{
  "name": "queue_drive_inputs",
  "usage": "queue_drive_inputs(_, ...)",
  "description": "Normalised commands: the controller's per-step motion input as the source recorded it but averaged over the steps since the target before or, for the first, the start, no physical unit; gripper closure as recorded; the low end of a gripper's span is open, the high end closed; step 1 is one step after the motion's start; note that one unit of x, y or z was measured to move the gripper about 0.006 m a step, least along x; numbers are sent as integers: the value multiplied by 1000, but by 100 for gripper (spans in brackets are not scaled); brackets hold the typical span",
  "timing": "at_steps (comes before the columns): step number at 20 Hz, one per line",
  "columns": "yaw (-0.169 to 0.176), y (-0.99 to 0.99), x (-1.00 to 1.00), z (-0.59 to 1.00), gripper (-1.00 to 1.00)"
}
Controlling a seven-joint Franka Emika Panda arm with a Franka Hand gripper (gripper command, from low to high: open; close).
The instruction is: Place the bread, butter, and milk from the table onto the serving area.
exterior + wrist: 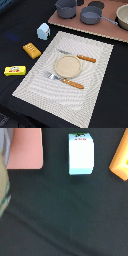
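So all three items sit on the black table [15, 30], off the exterior view's left of the cream placemat [95, 70]. The milk carton [43, 30] stands farthest back, just beside the mat's far left corner. The bread [31, 50] lies nearer, and the yellow butter box [14, 71] nearest, close to the mat edge. The plate [67, 65] sits mid-mat between knife [86, 58] and fork [65, 80]. The gripper isn't visible, so can't tell if it's spread or closed.
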Motion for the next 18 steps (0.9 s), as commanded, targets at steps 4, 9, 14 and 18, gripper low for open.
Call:
queue_drive_inputs(4, -36, -766, 0, -868, -100)
queue_drive_inputs(9, -41, -741, -3, -840, -100)
queue_drive_inputs(14, -54, -668, -51, -665, -100)
queue_drive_inputs(18, -76, -609, -177, -549, -100)
